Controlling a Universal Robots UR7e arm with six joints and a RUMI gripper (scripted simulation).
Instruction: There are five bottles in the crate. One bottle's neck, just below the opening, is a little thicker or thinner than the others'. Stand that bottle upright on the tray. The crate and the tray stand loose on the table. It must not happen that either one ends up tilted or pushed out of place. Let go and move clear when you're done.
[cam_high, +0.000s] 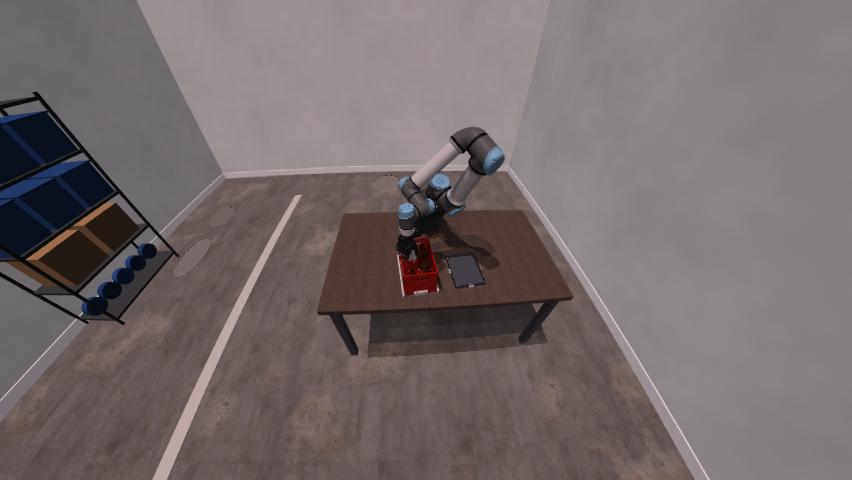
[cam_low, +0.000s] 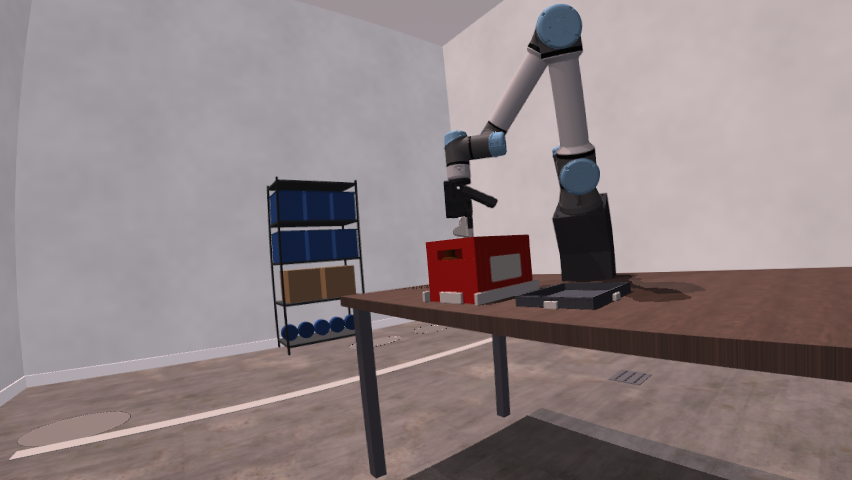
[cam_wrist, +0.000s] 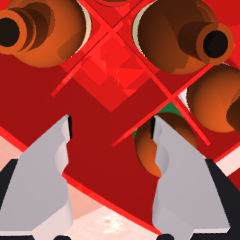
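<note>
The red crate (cam_high: 419, 272) stands on the table left of the dark tray (cam_high: 465, 270); both also show in the exterior view, the crate (cam_low: 478, 266) and the tray (cam_low: 573, 293). My gripper (cam_wrist: 111, 117) (cam_low: 463, 229) hangs just above the crate's far end, fingers apart with nothing between them, over an empty red cell. In the wrist view brown bottles stand in cells: one at top left (cam_wrist: 37, 30), one at top right (cam_wrist: 185, 37), one at the right edge (cam_wrist: 220, 97), and one (cam_wrist: 147, 145) partly hidden behind my right finger. The neck widths cannot be compared from here.
The arm's dark base (cam_low: 581, 238) stands on the table behind the tray. A shelf rack (cam_high: 59, 208) with blue bins and boxes stands by the left wall, far from the table. The crate sits near the table's front edge.
</note>
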